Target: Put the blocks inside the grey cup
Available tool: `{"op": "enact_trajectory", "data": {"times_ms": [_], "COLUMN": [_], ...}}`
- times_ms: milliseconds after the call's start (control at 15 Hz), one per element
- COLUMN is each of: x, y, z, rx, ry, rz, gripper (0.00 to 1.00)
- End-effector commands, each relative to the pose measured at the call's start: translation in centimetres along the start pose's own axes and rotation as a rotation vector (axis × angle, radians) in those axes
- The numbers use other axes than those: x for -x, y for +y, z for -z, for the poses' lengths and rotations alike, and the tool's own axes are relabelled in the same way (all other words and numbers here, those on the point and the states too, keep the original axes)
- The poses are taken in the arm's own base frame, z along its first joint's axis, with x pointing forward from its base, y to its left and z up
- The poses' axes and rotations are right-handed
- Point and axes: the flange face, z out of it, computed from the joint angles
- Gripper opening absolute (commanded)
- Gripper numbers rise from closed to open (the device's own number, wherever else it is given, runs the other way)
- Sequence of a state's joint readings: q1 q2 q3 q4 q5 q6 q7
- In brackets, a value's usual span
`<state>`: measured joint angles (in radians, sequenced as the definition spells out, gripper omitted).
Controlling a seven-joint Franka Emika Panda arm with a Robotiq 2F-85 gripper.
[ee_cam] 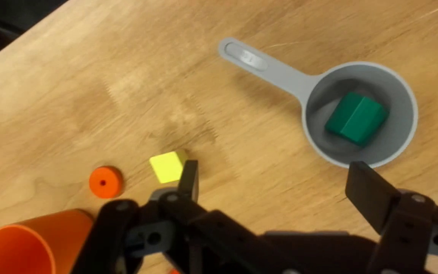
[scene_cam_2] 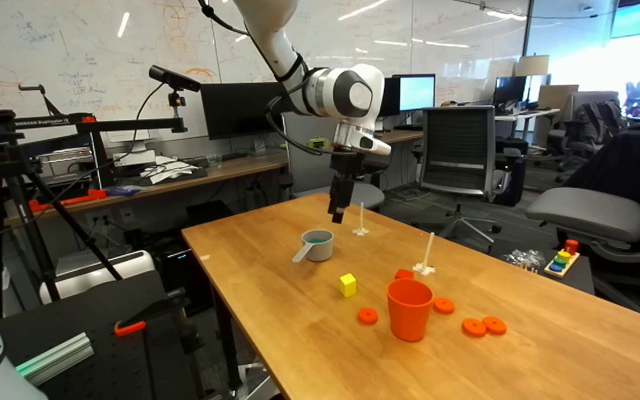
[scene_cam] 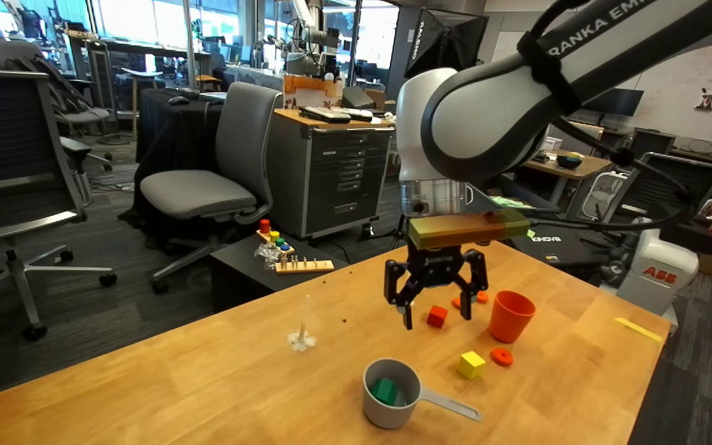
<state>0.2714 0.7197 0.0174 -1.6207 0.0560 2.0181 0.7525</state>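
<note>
- The grey cup [ee_cam: 398,125] is standing upright on the wooden table [ee_cam: 89,95], taking up the upper right of the wrist view; it is looking low, round and matt, and its straight handle [ee_cam: 272,72] is pointing to the upper left, carrying an oval hollow with a mark too small to read.
- The green block [ee_cam: 356,120] is lying inside the grey cup, showing dark, smooth faces with a straight edge running across the top; whether it is touching the wall cannot be told.
- The gripper [ee_cam: 274,180] is hanging over the table, reaching in from the bottom of the wrist view, and its two fingers [ee_cam: 371,196] are standing wide apart.
- The yellow block [ee_cam: 165,167] is sitting on the table, below and left of the wrist view's centre, a bright, plain cube.
- The red block [scene_cam: 437,316], also a small cube, is resting right of centre in an exterior view, near the taller orange cup [scene_cam: 509,324].
- Flat orange discs [scene_cam_2: 368,316] are lying around the orange cup in both exterior views.
</note>
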Motion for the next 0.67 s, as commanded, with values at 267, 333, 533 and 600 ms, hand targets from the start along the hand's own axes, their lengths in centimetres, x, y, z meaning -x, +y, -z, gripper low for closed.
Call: {"op": "enact_trajectory", "data": {"times_ms": [267,333,533,600], "x": [1.6,1.5,0.8,0.4], "y": [5.4,5.8,7.0,7.3], "z": [-3.2,-4.5,-7.3,-8.0], "rx": [0.160,0.173,0.207,0.216], "ry": [0.019,0.007,-0.015,-0.028], "rz": [0.028,0.032,0.046,0.055], "gripper": [1.00,1.00,1.00,1.00]}}
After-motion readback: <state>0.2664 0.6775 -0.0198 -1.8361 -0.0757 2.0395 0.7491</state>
